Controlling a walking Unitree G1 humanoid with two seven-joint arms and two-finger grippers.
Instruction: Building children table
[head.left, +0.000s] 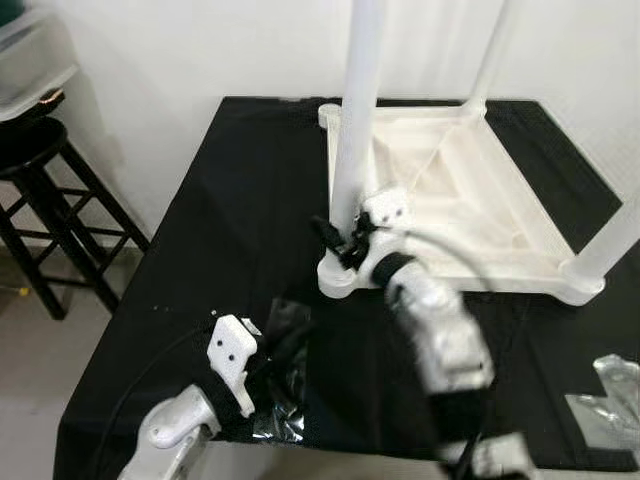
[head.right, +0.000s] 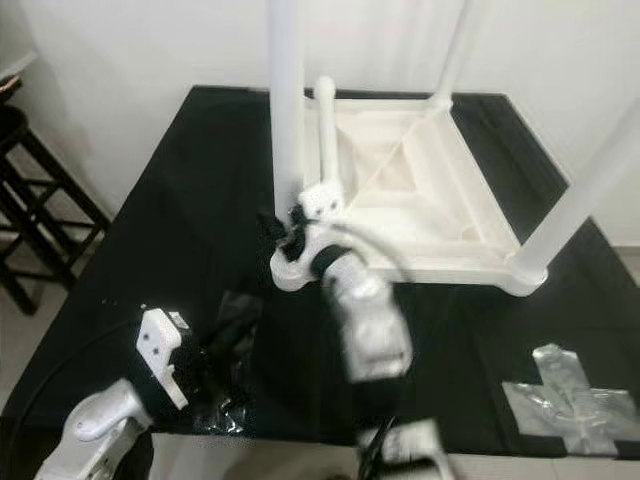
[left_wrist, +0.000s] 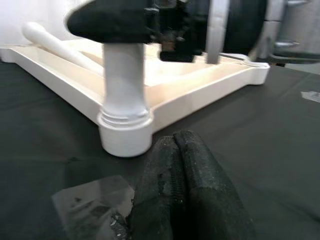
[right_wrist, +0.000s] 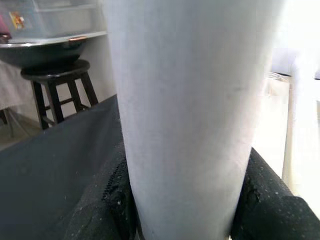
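A white children's table (head.left: 480, 277) lies upside down on a black cloth (head.left: 230, 200). Its near-left leg (head.left: 355, 120) stands upright in the corner socket (left_wrist: 125, 135). My right gripper (head.left: 341, 236) is shut on this leg just above the socket, and its fingers (right_wrist: 105, 200) press both sides of the leg (right_wrist: 190, 100). Two more legs stand at the far right (head.left: 495, 50) and near right (head.left: 615, 235) corners. A loose leg (head.right: 325, 130) lies inside the frame. My left gripper (head.left: 288, 322) rests shut on the cloth, a short way in front of that corner, holding nothing.
Clear plastic wrap (head.left: 280, 410) lies on the cloth beside my left gripper, and another plastic bag (head.right: 570, 400) at the near right. A black stool (head.left: 40, 170) with a storage box (head.left: 30, 60) stands left of the table. A white wall runs behind.
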